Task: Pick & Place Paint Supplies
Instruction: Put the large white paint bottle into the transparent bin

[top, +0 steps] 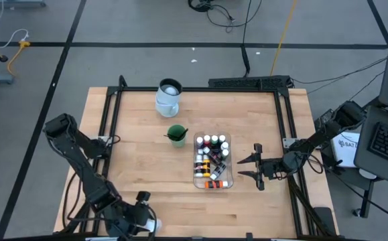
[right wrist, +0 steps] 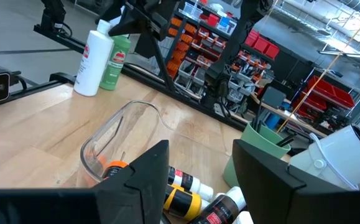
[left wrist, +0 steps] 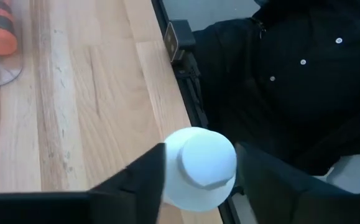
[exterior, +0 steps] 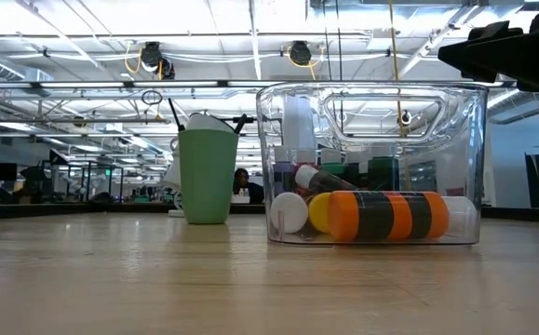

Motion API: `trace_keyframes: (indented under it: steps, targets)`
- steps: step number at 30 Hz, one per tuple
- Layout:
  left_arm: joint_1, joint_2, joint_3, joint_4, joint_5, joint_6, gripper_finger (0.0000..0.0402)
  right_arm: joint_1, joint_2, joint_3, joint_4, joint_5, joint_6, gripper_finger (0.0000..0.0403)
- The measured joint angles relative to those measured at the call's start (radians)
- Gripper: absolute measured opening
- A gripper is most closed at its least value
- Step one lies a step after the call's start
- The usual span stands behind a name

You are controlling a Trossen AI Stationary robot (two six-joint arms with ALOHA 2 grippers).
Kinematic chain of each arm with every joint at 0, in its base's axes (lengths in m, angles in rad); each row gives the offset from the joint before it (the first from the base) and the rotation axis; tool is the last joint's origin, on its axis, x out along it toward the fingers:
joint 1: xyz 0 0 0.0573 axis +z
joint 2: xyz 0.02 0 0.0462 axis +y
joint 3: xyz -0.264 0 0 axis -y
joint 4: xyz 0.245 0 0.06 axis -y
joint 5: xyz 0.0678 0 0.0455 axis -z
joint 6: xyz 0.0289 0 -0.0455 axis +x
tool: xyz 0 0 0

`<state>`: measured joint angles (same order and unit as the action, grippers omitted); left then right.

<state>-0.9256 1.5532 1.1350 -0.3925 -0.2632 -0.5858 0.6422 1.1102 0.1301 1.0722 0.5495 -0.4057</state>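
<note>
At the near-left corner of the wooden table, the left gripper straddles the cap of a tall white bottle standing at the table's near edge beside a green bottle; its fingers sit on either side of the cap, and whether they already press it cannot be told. The bottle looks like smooth, rigid plastic, probably light and top-heavy when tipped, so a hold low on the cap or neck, squeezed squarely, seems safest against slipping. Toward the right of the table, the clear tub already holds small white-capped paint bottles and an orange-banded one lying flat. The right gripper hovers just right of the tub, fingers apart and empty. A green cup with brushes and a pale jug stand farther back.
</note>
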Motion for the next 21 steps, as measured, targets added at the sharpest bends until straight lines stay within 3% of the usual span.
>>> trace_keyframes:
  steps: [5,14,21]
  targets:
    - [0.003,0.0,0.001,0.001,-0.001,0.036,0.0096,0.0,0.0,0.0,0.0,0.0,-0.006,0.0169]
    - [0.033,0.002,0.015,0.027,-0.001,0.17,0.0098,0.0,0.0,0.0,0.0,0.0,-0.003,0.0169]
    - [0.134,0.002,0.165,-0.013,0.035,0.354,0.0098,0.0,0.0,0.0,0.0,0.0,-0.005,0.0169]
